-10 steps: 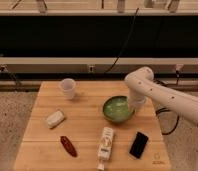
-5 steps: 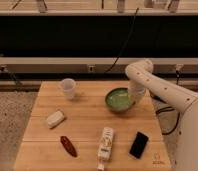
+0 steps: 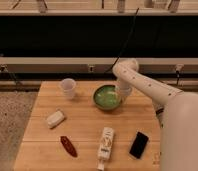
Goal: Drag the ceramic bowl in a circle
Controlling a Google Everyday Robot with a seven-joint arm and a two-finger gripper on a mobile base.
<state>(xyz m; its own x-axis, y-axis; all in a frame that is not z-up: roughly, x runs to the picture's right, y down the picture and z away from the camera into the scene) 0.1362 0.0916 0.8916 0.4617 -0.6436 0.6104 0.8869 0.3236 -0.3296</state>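
The green ceramic bowl [image 3: 107,97] sits on the wooden table [image 3: 87,125], toward the far middle. My white arm reaches in from the right. The gripper [image 3: 123,93] points down at the bowl's right rim and touches it there. The bowl's lighter green inside shows; its right edge is partly hidden behind the gripper.
A translucent whitish cup [image 3: 68,87] stands far left of the bowl. A pale wrapped bar [image 3: 55,119] lies at the left. A dark red packet [image 3: 68,146], a white bottle [image 3: 105,143] and a black phone [image 3: 138,144] lie near the front edge.
The bowl has slid away from the front, toward the table's far edge and left, with the gripper moving along at its right rim.
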